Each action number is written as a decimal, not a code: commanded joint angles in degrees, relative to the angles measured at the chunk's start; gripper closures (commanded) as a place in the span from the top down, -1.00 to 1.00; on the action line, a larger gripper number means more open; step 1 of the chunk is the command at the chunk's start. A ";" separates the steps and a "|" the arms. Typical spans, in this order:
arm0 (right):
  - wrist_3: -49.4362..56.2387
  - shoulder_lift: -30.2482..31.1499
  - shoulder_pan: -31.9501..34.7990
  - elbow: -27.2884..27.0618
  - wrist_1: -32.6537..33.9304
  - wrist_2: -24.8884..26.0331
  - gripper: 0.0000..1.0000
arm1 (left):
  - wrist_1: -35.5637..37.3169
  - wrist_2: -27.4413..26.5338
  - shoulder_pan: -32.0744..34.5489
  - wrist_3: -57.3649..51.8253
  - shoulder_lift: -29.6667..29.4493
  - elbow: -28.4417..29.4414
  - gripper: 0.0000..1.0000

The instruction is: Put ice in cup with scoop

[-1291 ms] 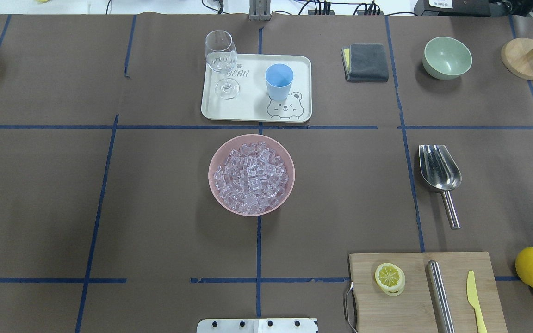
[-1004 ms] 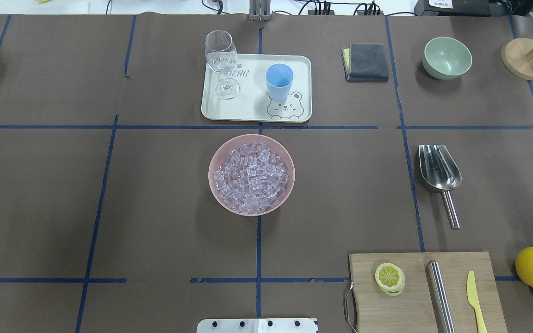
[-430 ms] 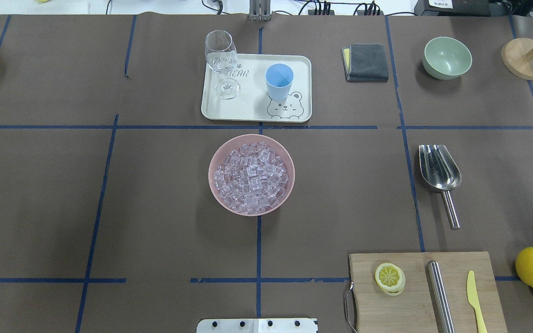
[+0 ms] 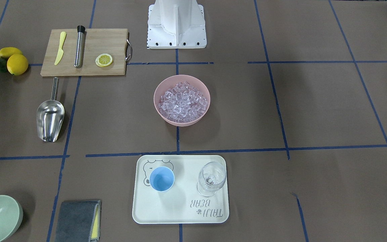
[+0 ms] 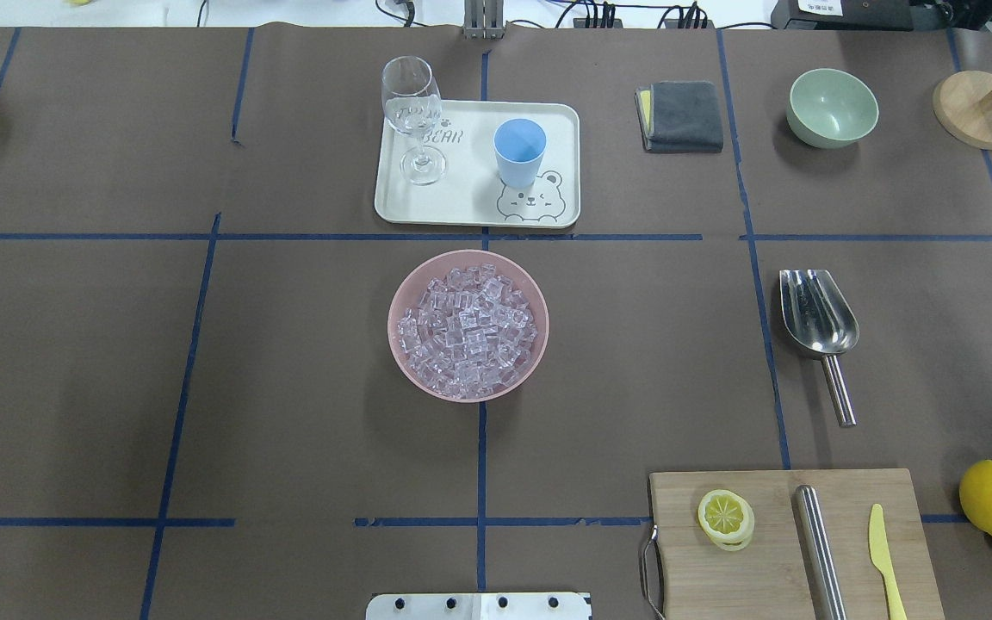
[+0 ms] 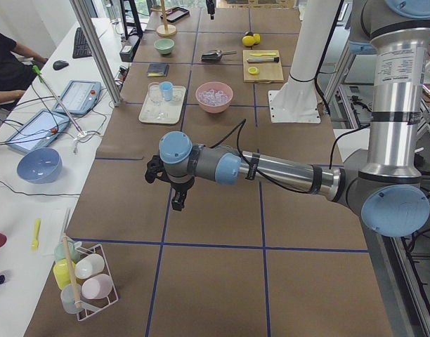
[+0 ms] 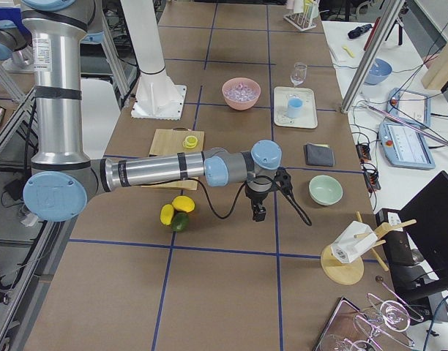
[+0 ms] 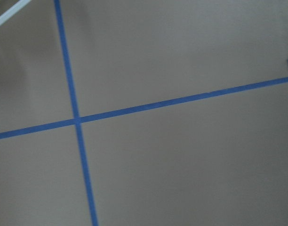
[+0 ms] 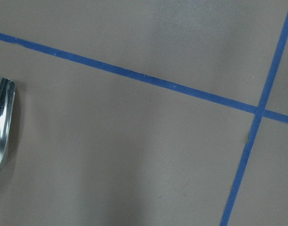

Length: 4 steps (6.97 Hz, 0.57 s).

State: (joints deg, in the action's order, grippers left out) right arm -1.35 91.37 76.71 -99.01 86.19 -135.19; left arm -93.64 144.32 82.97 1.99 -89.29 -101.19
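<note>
scoop [image 5: 816, 314] free of both left tool [image 6: 176, 202] and right tool [image 7: 259, 211], their opening indiscernible

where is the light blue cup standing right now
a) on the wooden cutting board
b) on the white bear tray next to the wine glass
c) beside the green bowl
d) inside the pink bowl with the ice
B: the cup stands upright on the tray, with the wine glass on the same tray.
</note>
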 commanded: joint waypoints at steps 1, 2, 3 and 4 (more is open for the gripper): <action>-0.75 0.03 -1.38 -0.04 -1.38 -1.04 1.00 | -9.64 1.23 -5.68 0.21 -0.09 0.55 1.00; -0.75 0.03 -1.48 -0.13 -1.38 -1.04 1.00 | -15.55 1.22 -7.19 0.30 -0.09 0.73 1.00; -0.75 0.03 -1.65 -0.22 -1.46 -1.13 1.00 | -19.35 1.05 -11.82 0.30 -0.09 0.12 1.00; -0.75 0.03 -1.91 -0.22 -1.47 -1.21 1.00 | -22.70 1.05 -15.17 0.30 -0.88 -0.06 1.00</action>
State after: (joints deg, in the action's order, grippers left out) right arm -2.10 91.41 75.09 -99.18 84.78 -136.29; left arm -111.68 145.43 72.07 2.27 -89.59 -100.96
